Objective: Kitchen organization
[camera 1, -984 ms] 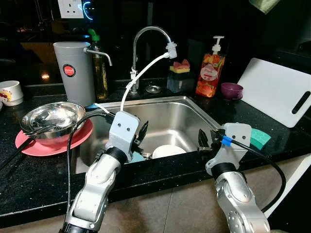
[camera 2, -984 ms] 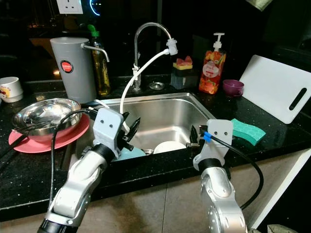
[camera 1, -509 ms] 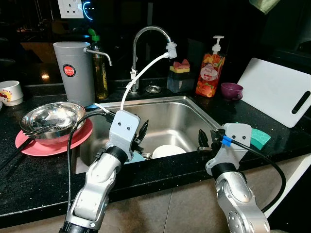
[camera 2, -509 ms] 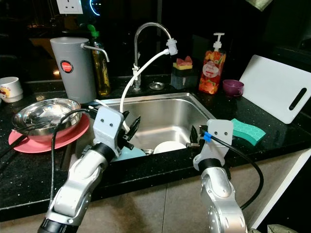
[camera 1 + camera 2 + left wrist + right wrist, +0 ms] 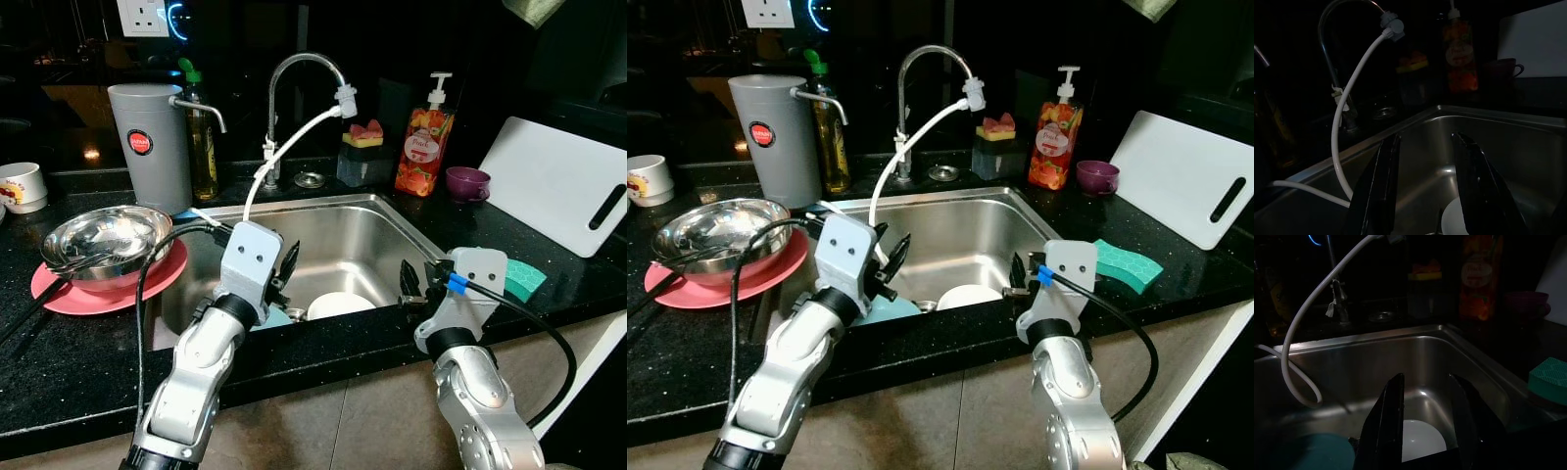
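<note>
An upturned white dish (image 5: pixel 339 305) lies in the steel sink (image 5: pixel 338 233), beside a teal plate (image 5: pixel 884 309). My left gripper (image 5: pixel 287 270) hovers over the sink's front left part, open and holding nothing; in its wrist view the gripper (image 5: pixel 1425 188) points past the dish (image 5: pixel 1454 221) toward the far wall. My right gripper (image 5: pixel 410 284) hangs at the sink's front right edge, open and empty, and the right wrist view has the white dish (image 5: pixel 1422 438) just below its fingers (image 5: pixel 1391 421). A steel bowl (image 5: pixel 100 241) sits on a pink plate (image 5: pixel 69 291) left of the sink.
A faucet (image 5: pixel 294 70) with a white hose (image 5: pixel 284 152) stands behind the sink. Grey dispenser (image 5: pixel 147 142) and oil bottle (image 5: pixel 204 147) at back left, white mug (image 5: pixel 20 186) far left. Soap bottle (image 5: pixel 424 142), purple cup (image 5: pixel 466 182), white cutting board (image 5: pixel 558 186), green sponge (image 5: pixel 524 279) on the right.
</note>
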Available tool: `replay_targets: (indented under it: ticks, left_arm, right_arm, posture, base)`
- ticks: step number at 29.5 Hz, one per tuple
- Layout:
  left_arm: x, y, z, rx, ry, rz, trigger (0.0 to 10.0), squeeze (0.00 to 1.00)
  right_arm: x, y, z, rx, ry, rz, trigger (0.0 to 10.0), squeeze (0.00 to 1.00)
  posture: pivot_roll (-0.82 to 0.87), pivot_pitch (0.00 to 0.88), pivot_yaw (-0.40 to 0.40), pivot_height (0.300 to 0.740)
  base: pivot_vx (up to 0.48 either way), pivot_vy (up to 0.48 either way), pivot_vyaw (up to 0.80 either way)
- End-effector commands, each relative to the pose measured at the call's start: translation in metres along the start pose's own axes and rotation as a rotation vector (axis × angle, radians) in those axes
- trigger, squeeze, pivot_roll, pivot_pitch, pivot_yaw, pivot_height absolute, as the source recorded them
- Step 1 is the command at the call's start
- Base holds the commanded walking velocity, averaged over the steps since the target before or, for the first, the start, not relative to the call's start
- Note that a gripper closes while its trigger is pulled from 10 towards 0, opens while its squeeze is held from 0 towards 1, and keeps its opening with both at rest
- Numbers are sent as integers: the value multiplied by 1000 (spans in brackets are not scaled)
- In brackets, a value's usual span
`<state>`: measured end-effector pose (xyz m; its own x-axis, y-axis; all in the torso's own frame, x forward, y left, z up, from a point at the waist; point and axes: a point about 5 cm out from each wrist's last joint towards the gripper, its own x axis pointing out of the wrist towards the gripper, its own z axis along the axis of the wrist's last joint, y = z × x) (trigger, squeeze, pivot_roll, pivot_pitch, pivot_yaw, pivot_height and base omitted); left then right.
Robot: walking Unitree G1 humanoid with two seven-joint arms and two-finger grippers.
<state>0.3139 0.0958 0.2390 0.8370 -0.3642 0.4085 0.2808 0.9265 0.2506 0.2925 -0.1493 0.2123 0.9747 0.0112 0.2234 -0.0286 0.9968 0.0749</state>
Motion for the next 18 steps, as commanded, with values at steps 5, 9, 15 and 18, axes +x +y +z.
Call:
replay_targets:
  ticks: [5,9,15,18]
  left_arm:
    - [2,-4,-1,-7,4,-10,10000,0]
    - [2,-4,-1,-7,4,-12,10000,0]
    - [1,-2,-2,-3,7,-13,10000,0]
    - [2,-3,-1,-5,5,-12,10000,0]
  right_arm:
    - [-2,-3,0,0,5,-8,10000,0]
    - [-2,-2,0,1,5,-7,10000,0]
    - [-1,-1,0,2,2,-3,10000,0]
    - [-1,-2,0,-1,5,-3,10000,0]
  posture:
    - [34,41,-55,740]
    - [38,41,-56,740]
    - [36,41,-56,740]
    - [37,38,-58,740]
  base:
    - [0,0,0]
    - [0,0,0]
    - [0,0,0]
    - [0,0,0]
